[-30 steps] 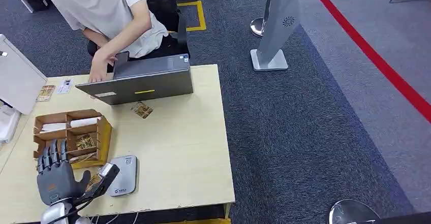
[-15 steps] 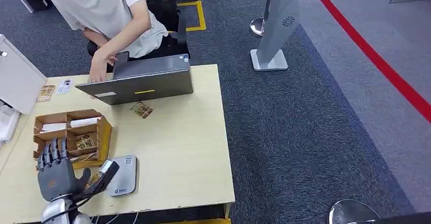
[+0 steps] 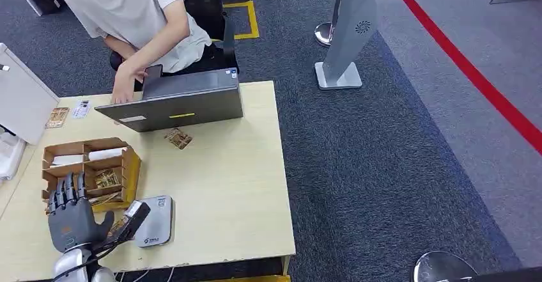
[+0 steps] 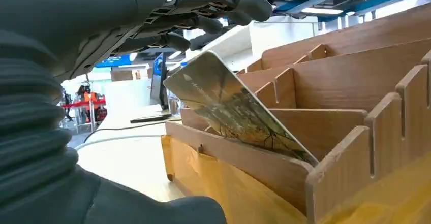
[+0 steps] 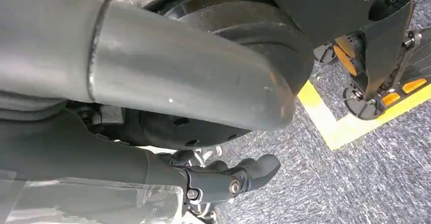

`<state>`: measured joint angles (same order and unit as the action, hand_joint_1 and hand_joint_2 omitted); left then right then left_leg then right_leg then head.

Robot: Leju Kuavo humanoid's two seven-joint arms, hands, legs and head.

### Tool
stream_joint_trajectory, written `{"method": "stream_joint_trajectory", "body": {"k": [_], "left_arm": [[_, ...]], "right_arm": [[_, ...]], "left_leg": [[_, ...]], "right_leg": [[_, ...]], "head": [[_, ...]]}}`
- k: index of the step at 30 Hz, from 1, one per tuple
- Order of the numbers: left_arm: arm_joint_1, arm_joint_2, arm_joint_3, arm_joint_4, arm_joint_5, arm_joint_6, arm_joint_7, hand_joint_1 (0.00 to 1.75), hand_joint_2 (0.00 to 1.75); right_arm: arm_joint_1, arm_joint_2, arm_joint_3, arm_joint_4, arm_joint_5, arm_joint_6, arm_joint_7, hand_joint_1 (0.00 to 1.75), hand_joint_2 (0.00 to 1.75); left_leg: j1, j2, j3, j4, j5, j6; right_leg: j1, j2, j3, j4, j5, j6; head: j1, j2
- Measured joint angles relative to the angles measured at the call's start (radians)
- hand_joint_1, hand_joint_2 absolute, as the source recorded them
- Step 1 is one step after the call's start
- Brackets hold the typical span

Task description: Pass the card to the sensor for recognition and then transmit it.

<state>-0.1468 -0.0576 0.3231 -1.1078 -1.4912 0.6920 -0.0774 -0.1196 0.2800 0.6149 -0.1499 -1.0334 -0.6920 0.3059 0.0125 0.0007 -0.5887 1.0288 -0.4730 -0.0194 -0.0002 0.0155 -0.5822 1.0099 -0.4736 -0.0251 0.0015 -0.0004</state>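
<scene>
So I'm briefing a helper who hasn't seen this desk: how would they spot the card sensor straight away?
Start at the pale wooden table and look to its near edge, just right of the compartmented wooden box. The sensor is the flat grey pad with rounded corners lying beside the robot's left hand. Unlike the big grey laptop at the far edge, it is small, low and lidless.

- The left hand covered the near end of the wooden organizer in the head view; whether it touched the box could not be told.
- The card leaned in a compartment, its lower edge hidden behind the front wall.
- The print on the card reader was too small to read.
- The person was cut off by the frame's top edge.
- The right hand had its fingers partly hidden behind the robot's body.
</scene>
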Motion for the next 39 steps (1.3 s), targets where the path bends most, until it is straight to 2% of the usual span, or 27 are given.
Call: {"method": "stream_joint_trajectory", "body": {"k": [9,10,39], "left_arm": [[0.000,0.000,0.000,0.001,0.000,0.000,0.002,0.00,1.75],[0.000,0.000,-0.001,0.001,-0.001,0.000,0.002,1.75,1.75],[0.003,0.013,-0.019,0.019,0.010,0.005,-0.016,1.75,1.75]], "right_arm": [[0.000,0.000,0.000,0.000,-0.001,0.000,-0.001,0.00,0.00],[0.000,0.000,0.000,0.000,-0.001,0.000,-0.001,0.00,0.00],[0.000,0.000,0.000,0.003,-0.017,0.002,-0.019,0.00,0.00]], "left_leg": [[0.000,0.000,0.000,0.000,0.000,0.000],[0.000,0.000,0.000,0.000,0.000,0.000],[0.000,0.000,0.000,0.000,0.000,0.000]], "right_leg": [[0.000,0.000,0.000,0.000,0.000,0.000],[0.000,0.000,0.000,0.000,0.000,0.000],[0.000,0.000,0.000,0.000,0.000,0.000]], "head": [[0.000,0.000],[0.000,0.000],[0.000,0.000]]}}
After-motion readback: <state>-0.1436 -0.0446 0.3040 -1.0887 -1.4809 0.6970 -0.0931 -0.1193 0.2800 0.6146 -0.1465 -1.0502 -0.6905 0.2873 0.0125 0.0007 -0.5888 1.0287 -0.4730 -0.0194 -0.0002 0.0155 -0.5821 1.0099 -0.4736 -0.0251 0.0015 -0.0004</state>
